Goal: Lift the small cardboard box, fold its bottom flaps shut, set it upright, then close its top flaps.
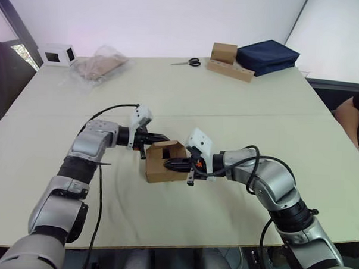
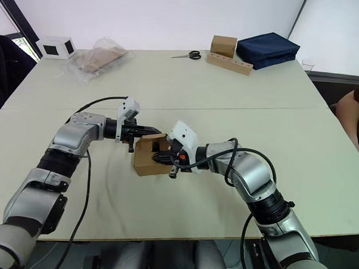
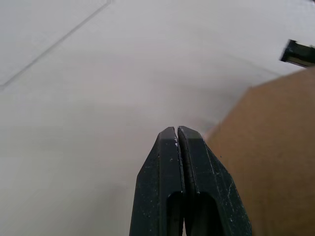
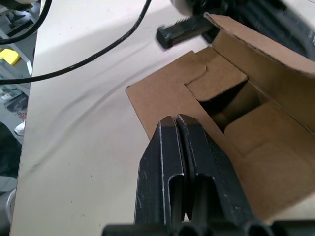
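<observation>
Cardboard box (image 1: 164, 162) on table – flapped end faces right pincer (image 4: 176, 123); both pincers pressed together.

No legible txt or labels anywhere.

Both head views look forward and down from above the arms, taking in the whole worktop (image 1: 241, 95) from its near edge to the far wall. They share almost the same scene, with the small cardboard box (image 2: 147, 157) near the centre of the frame in each. The left wrist view sits very close, looking along the left gripper (image 3: 177, 132) with the box side at the right of the frame. The right wrist view, equally near, looks along the right gripper (image 4: 175, 121) at the box's flapped end.
</observation>
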`<state>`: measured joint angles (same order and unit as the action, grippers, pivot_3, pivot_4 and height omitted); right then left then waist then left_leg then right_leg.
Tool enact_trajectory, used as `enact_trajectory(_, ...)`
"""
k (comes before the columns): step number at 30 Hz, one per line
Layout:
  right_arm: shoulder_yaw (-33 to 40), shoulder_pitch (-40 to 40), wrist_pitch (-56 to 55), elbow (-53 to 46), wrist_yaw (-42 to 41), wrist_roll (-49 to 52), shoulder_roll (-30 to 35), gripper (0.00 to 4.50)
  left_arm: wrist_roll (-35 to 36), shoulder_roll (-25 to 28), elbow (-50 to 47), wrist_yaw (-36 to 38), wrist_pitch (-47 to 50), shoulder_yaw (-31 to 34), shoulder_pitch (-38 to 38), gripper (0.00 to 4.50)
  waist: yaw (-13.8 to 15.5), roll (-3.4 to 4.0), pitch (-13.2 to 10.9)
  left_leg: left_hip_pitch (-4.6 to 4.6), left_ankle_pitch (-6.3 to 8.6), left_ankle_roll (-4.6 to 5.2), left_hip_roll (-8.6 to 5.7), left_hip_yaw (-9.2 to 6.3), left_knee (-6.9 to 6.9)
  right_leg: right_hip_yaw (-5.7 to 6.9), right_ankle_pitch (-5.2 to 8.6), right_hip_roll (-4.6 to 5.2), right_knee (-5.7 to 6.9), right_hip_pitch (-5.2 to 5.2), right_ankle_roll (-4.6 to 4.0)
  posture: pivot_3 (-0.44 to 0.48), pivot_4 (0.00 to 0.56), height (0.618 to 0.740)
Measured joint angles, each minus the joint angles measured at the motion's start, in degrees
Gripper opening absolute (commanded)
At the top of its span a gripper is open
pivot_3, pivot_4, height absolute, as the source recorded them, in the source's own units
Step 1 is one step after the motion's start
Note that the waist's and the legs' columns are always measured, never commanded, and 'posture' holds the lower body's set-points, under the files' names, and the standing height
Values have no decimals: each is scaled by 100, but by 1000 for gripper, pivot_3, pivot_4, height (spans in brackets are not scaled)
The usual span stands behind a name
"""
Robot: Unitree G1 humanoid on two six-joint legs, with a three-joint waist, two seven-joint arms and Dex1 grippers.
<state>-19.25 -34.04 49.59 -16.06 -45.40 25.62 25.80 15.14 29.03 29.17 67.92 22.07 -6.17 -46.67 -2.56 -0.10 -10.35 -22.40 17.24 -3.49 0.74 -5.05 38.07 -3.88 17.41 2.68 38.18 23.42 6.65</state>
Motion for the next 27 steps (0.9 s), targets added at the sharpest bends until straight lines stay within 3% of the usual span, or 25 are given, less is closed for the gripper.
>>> enact_trajectory(3, 33, -2, 3, -6, -13, 35, -5, 0, 159, 246, -336, -219, 170, 421, 186, 43, -26, 0, 0, 0, -1, -1, 1, 1, -3, -2, 0, 0, -1, 4, 0, 0, 150, 740)
enact_trajectory(9, 197, 49, 2, -51, -48, 45, 34, 0, 1254, 987, -2835, -637, 1723, 1516, 1334, 43, -95, 1, 0, -2, 3, 4, -1, 0, -6, -1, 0, 12, 0, 2, 0, 0, 150, 740)
enact_trajectory(18, 212, 110, -13, -53, -110, 47, -10, 0, 2772, 1568, -5023, -1093, 3431, 2340, 2928, 43, -76, 1, 0, -1, 3, 5, 0, -2, -8, -1, 0, 10, 0, 1, 0, 0, 150, 740)
enact_trajectory(22, 209, 135, -74, 11, -126, 39, -72, 0, 3065, 1530, -5469, -1332, 3601, 2265, 3292, 43, -37, 1, 0, 0, 2, 4, 0, -1, -7, -2, 0, 10, 0, 1, 0, 0, 150, 740)
enact_trajectory(27, 202, 133, -141, 93, -160, 32, -111, 0, 2929, 1527, -5497, -1517, 3415, 1866, 3372, 43, 10, 1, 0, 1, 2, 3, 0, 0, -8, -1, 0, 9, -1, 1, 0, 0, 150, 740)
